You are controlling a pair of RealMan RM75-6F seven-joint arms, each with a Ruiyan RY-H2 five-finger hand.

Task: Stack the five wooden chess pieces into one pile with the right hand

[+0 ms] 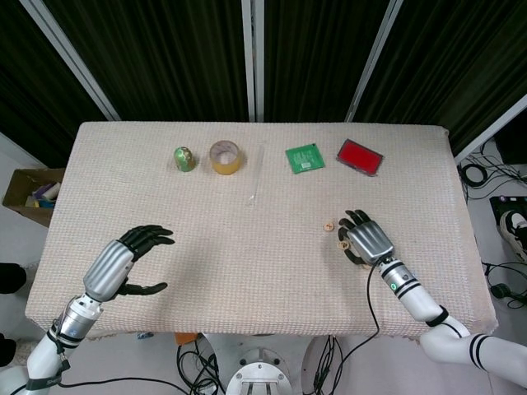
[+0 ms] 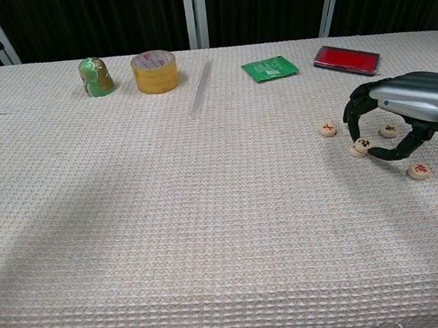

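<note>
Head view: the left hand (image 1: 123, 262) hovers over the near left of the cloth-covered worktop (image 1: 206, 247), fingers spread and holding nothing. Along the far edge, from left to right, sit a small green figurine (image 2: 95, 76), a roll of yellow tape (image 2: 155, 71), a clear thin stick (image 2: 200, 80), a green packet (image 2: 270, 68) and a flat red case (image 2: 346, 58). Toward the right, five wooden chess pieces show in the chest view: one (image 2: 327, 128) lies alone, just left of the right hand (image 2: 407, 109); another (image 2: 362, 145) is pinched between that hand's curled fingertips, tilted on the cloth; a third (image 2: 389, 130) lies under the palm; a fourth (image 2: 417, 170) lies nearer the camera, apart from the hand. A fifth piece lies partly hidden beneath the tilted one.
</note>
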